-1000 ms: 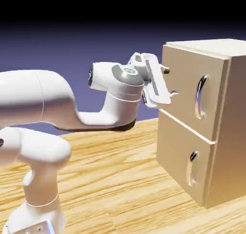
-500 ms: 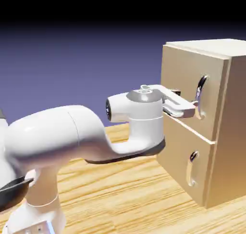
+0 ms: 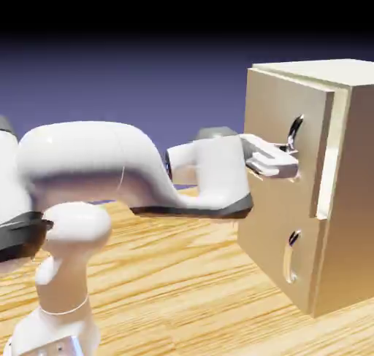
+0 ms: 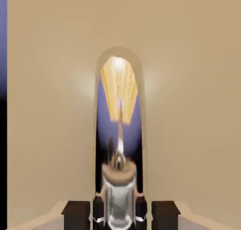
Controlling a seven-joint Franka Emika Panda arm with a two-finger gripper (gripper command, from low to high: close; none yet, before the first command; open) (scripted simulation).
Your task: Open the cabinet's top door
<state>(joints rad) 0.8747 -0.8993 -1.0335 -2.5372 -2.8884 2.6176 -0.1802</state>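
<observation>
Moved since earlier frame: the top door (image 3: 274, 103) now stands slightly ajar, its handle edge off the cabinet (image 3: 358, 201); the arm (image 3: 91, 154) has shifted too.
Arm risk: pulling straight back instead of following the hinge's arc could twist the claw (image 4: 120, 215) off its hold.
Handle risk: the smooth, curved silver handle (image 3: 296, 130) might slide between the tips if the pull is too quick, letting the door stall.
Arm pose: behind the claw, forearm arched, wrist low and reaching toward the door.
Claw state: drawn narrow, closed on the handle.
Door place: directly ahead of the claw, the gap beyond it on the exterior view's right.
</observation>
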